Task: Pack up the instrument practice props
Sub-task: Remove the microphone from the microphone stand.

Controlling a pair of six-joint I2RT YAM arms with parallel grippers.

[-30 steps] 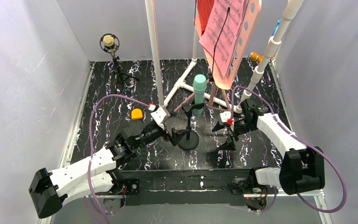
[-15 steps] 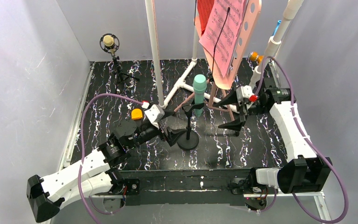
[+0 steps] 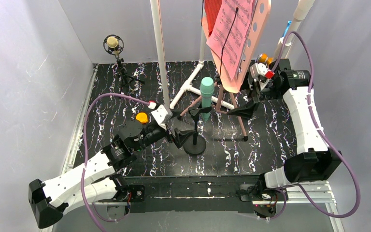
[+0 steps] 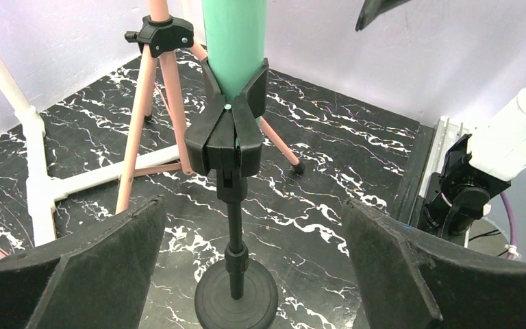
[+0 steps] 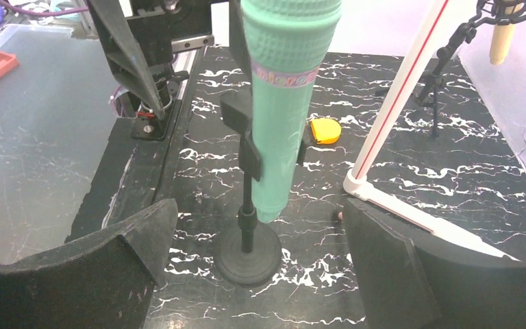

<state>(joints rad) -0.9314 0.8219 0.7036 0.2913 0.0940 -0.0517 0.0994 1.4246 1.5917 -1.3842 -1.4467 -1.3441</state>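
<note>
Standing upright in its clip (image 4: 226, 137), the mint-green microphone (image 4: 233, 41) lies just ahead of the left pincer (image 4: 253, 209), jaws wide apart.

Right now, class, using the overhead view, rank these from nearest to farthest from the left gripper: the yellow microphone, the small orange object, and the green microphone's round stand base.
1. Round stand base: just right of the left gripper, by its open fingers.
2. Small orange object: off to the gripper's left.
3. Yellow microphone: far back-left corner.
</note>
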